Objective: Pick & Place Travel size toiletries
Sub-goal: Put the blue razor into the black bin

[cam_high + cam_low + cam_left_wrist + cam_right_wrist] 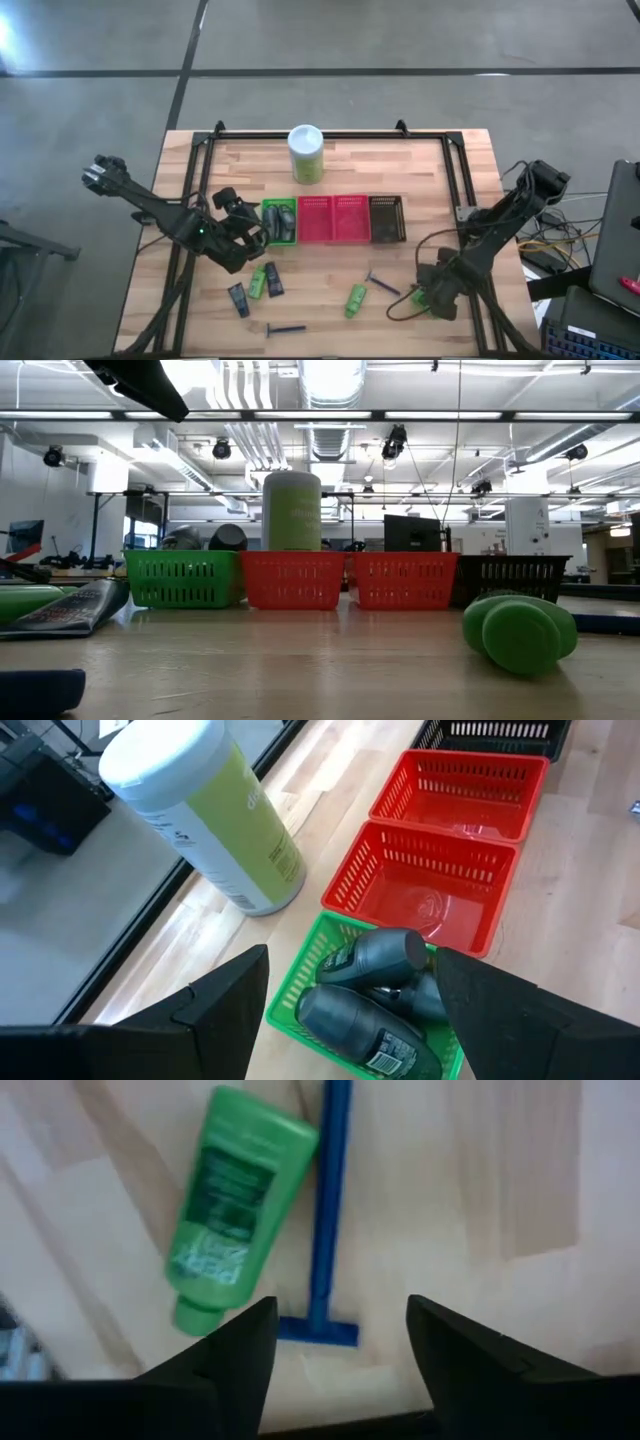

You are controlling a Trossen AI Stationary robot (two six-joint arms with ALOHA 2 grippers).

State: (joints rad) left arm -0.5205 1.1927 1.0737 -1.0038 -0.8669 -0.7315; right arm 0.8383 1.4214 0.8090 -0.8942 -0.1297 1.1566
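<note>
My left gripper (243, 214) (350, 965) hangs open over the green basket (279, 221), which holds grey tubes (372, 960). Near the table's front right, my right gripper (432, 297) (342, 1310) points down, open, above the bare wood. Its wrist view shows a bright green tube (232, 1200) and a blue razor (326, 1210) lying side by side on the table; the razor's head shows in the gap between the fingers. The high view shows the razor (382, 283), a green tube (355, 299) and a green piece (417, 297) beside the gripper.
Two red baskets (333, 218) and a dark basket (387, 218) stand in a row right of the green one, the white-and-green canister (305, 152) behind them. Near the front left lie a green tube (258, 282), dark tubes (273, 280) (237, 298) and a second razor (285, 329).
</note>
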